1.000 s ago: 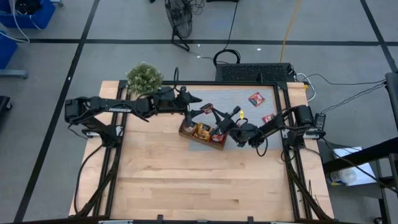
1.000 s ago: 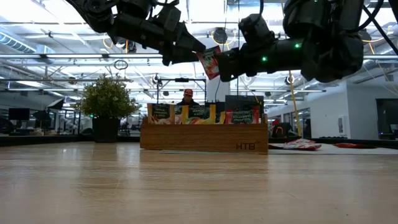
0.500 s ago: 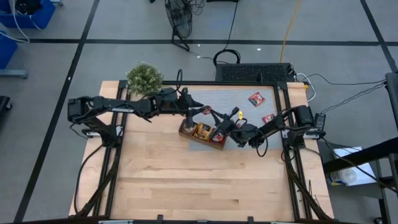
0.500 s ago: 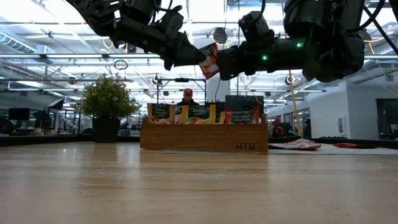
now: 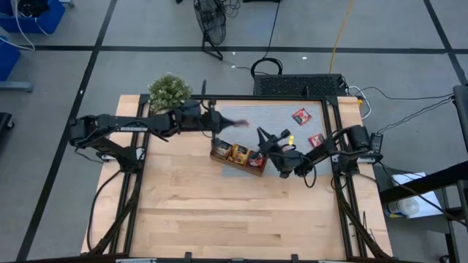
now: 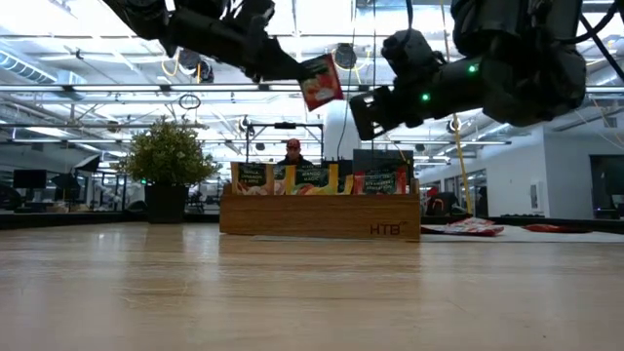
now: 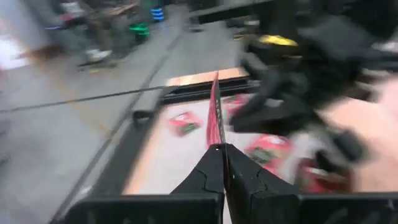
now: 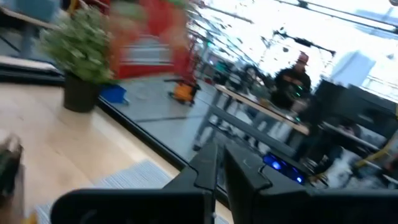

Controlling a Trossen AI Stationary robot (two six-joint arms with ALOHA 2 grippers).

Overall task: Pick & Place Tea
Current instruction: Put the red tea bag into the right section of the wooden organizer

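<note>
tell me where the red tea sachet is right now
The red sachet hangs in the left claw, above the wooden tray, left of the right claw.

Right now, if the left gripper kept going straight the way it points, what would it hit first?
Probably the right gripper, which is close ahead. The left gripper, shut on a flat red foil tea sachet, points roughly toward it, but sits slightly higher and might pass just above. Depth is unclear.

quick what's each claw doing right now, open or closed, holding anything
Left claw: closed on a red tea sachet, held in the air above the wooden tray.
Right claw: closed, holding nothing.
</note>
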